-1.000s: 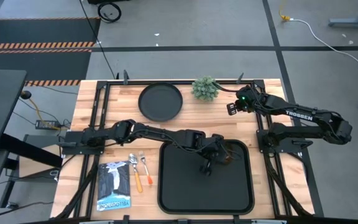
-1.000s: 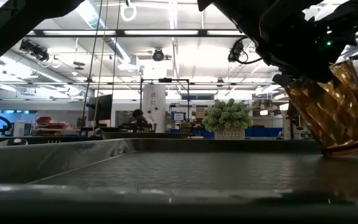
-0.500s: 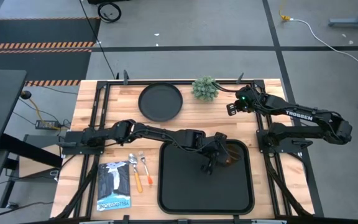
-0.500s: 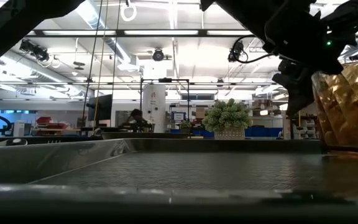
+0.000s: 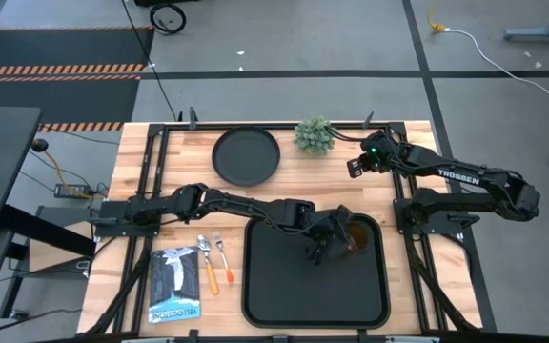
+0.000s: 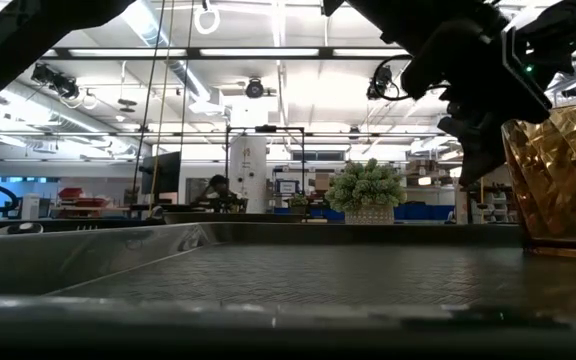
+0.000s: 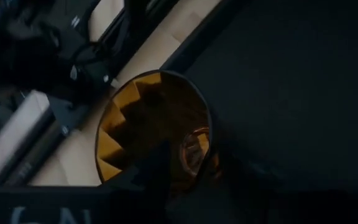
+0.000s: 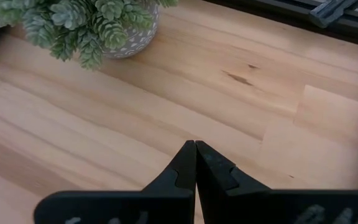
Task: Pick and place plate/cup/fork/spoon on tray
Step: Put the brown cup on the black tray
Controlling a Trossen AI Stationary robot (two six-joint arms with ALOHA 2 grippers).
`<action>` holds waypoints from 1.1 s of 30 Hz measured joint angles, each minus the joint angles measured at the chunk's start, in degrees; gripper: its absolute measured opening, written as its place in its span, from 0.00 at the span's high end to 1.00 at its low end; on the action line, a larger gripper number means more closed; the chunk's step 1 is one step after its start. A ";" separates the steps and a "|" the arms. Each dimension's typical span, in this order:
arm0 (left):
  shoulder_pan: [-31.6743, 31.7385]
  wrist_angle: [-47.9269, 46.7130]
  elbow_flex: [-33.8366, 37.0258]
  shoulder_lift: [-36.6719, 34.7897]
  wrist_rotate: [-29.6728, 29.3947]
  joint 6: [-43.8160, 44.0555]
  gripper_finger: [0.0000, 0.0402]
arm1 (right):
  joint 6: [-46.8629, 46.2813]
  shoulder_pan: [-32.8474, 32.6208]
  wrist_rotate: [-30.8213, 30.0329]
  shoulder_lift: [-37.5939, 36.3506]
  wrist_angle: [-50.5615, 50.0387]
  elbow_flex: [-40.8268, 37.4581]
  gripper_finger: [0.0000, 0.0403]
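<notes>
The amber cup stands upright on its base in the far right corner of the black tray. My left gripper is over it and open, with the cup's wall between its fingers. The round black plate lies on the table's far side. The fork and the spoon lie side by side on the wood left of the tray. My right gripper is shut over bare wood near the plant. My left gripper comes at the cup from above, one finger inside it and the other outside its wall. I cannot tell whether either finger touches the wall. The cup rests upright on the tray floor.
A small green plant in a pale pot stands at the far edge, between the plate and my right gripper. A black-and-white packet lies at the near left, beside the cutlery. Most of the tray floor is bare.
The cup was tilted in my left gripper's hold with one lower edge at the tray floor. It has come down upright onto its base. My left gripper has opened and its outer finger now stands away from the cup's side.
</notes>
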State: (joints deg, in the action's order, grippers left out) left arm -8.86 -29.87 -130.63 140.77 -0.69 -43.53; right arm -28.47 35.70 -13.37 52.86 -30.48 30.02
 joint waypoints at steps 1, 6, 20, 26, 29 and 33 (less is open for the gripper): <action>0.02 0.03 0.00 0.00 -0.07 -2.18 0.64 | 0.00 0.00 0.02 0.00 0.00 0.00 0.98; 0.31 0.02 0.00 0.00 -0.83 -13.01 0.64 | 0.04 0.00 0.02 0.00 0.32 0.00 0.98; 1.08 5.13 -0.09 2.17 -2.59 -22.91 0.65 | -0.02 0.00 0.97 0.00 0.40 0.00 0.98; 1.07 9.64 -0.02 3.80 -3.46 -23.17 0.65 | 0.03 -0.07 2.62 -0.06 0.37 0.00 0.98; 1.03 12.29 0.00 4.18 -3.54 -23.21 0.65 | 0.02 -0.07 2.62 -0.04 0.39 0.00 0.98; 0.96 13.88 -0.04 4.63 -3.71 -23.23 0.65 | -0.08 -0.11 2.77 -0.04 0.39 0.00 0.98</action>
State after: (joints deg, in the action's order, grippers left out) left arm -7.91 -15.99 -130.67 145.40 -4.39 -66.76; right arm -28.55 35.59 -10.60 52.82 -30.09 30.02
